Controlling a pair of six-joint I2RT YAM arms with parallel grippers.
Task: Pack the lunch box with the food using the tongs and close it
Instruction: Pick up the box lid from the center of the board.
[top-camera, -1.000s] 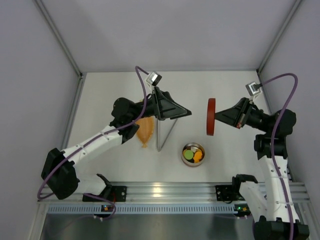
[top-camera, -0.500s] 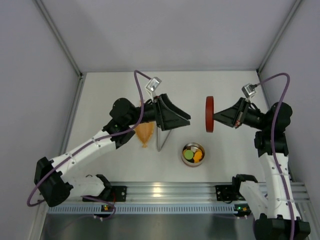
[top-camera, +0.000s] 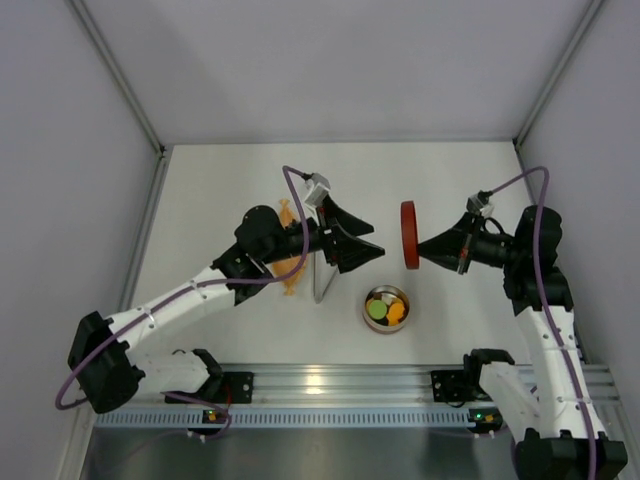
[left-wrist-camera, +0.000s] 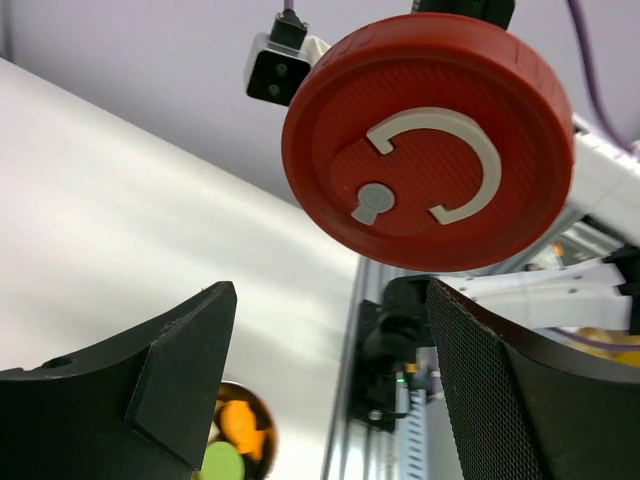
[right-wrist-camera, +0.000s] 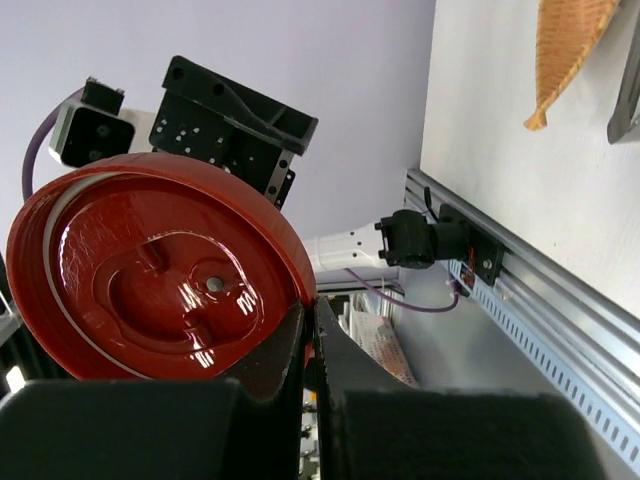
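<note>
Red lid on edge, rim clamped between right gripper fingers. Left gripper fingers spread, holding nothing, at lid's 9 o'clock. Tin with food at lid's 6 o'clock.

Left arm stretches toward 3 o'clock, left hand spread wide (pointing at its partner); right arm reaches toward 9 o'clock, right hand pinched on the lid.

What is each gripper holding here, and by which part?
Right gripper grips the red lid by its rim, lid held on edge. Left gripper is open, holding nothing.
</note>
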